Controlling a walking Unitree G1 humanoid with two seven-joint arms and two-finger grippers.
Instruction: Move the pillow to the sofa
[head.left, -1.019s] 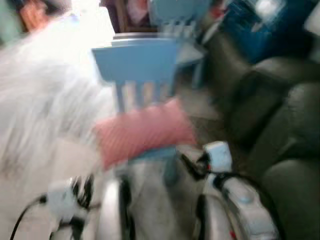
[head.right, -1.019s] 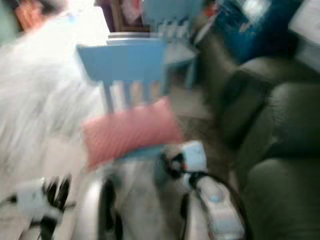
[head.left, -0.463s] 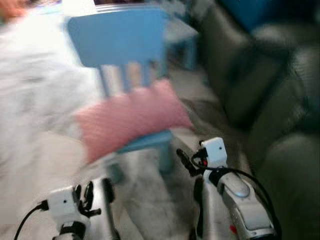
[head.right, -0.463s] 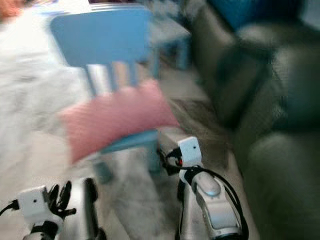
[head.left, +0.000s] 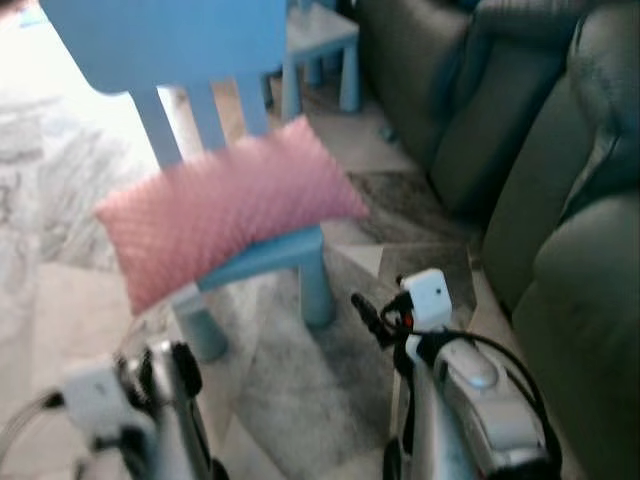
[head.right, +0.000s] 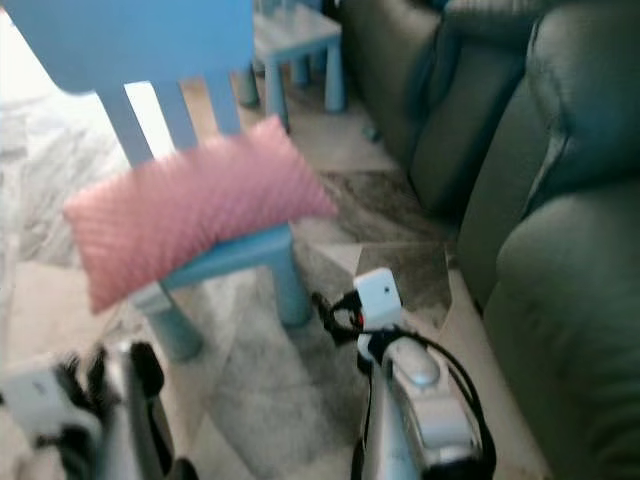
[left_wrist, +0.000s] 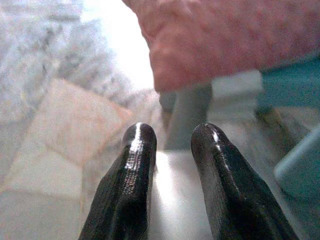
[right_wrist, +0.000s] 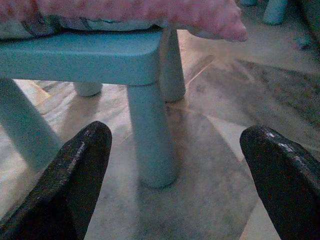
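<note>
A pink quilted pillow (head.left: 220, 215) lies on the seat of a small blue chair (head.left: 170, 40), overhanging its edges. The dark grey-green sofa (head.left: 560, 200) runs along the right side. My right gripper (head.left: 368, 315) is low, just right of the chair's front leg, and its wrist view shows it open (right_wrist: 185, 145) with wide-spread fingers, facing the chair leg (right_wrist: 152, 140) under the pillow (right_wrist: 125, 10). My left gripper (head.left: 165, 375) is low at the left, blurred. In its wrist view the left gripper (left_wrist: 172, 137) is shut on nothing, pointing below the pillow's corner (left_wrist: 225, 35).
A second small blue chair (head.left: 320, 30) stands behind the chair, close to the sofa. Grey marble tiles cover the floor under the chair and my arms. Pale marble floor lies to the left.
The whole picture has shifted: the camera has come closer and tilted down, so chair and pillow look larger and sharper. The pillow still lies on the chair. Both grippers have moved lower.
</note>
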